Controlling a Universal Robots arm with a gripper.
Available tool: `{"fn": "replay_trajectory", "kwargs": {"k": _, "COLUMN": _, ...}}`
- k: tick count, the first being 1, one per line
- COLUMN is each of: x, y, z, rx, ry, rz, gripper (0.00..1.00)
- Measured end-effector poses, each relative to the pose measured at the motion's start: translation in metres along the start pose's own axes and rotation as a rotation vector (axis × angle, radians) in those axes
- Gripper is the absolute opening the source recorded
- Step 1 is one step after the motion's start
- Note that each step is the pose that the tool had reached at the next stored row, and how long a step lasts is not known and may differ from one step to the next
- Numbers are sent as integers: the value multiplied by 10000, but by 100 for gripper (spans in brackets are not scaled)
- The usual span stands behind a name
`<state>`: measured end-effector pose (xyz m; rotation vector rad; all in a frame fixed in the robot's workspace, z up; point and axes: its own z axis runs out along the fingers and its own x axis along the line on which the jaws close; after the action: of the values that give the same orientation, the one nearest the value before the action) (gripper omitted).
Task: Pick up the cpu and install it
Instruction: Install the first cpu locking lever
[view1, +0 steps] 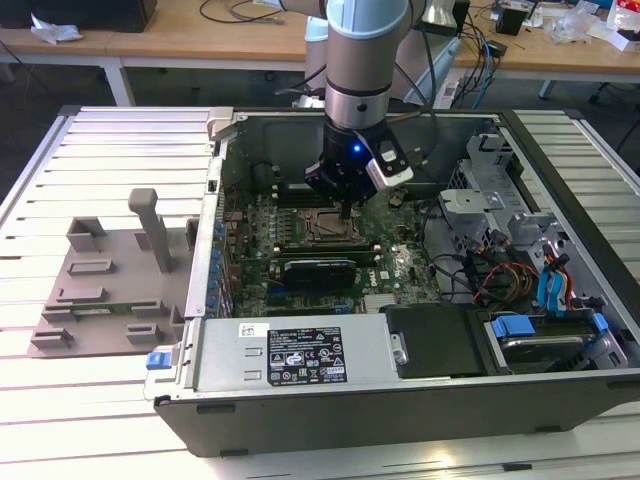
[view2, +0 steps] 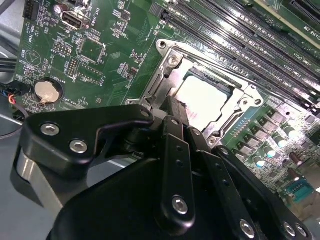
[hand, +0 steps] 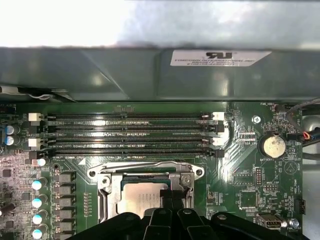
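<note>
Pincer (view2: 175, 112) low inside the open PC case (view1: 400, 380), tips right at the edge of the cpu socket (hand: 145, 187). Fingers look drawn narrow, tips nearly together; they hold nothing, but whether they touch the chip's edge or just hover at it I cannot tell, the black finger links hide the contact in both wrist views.

The cpu (view2: 207, 97), silvery-white square, lies flat within the socket's metal frame (view2: 165, 50), so it appears already placed in the seat; fully seated or slightly tilted is hard to judge.

Outward: 4 RAM slots (hand: 130, 132) just beside the socket, coin battery (hand: 274, 146) further off on the green motherboard (view2: 100, 45). In the exterior view, a grey fixture tray (view1: 110, 285) sits on the slatted table (view1: 40, 200) at the exterior view's left of the case.

Risk: if the chip is off its keys or tilted, any downward push could bend socket pins. A sideways drag of the tips could skate the chip out of the seat or scrape the frame.
</note>
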<state>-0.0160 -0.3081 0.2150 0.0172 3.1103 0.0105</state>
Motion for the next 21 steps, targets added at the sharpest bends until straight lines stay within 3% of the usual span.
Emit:
{"fn": "replay_trajectory", "kwargs": {"k": 15, "x": -4, "y": 1, "z": -127, "rx": 64, "ry": -1, "rz": -2, "gripper": 11}}
{"fn": "replay_trajectory", "kwargs": {"k": 21, "x": -7, "y": 2, "z": -232, "rx": 73, "ry": -2, "rz": -2, "gripper": 11}}
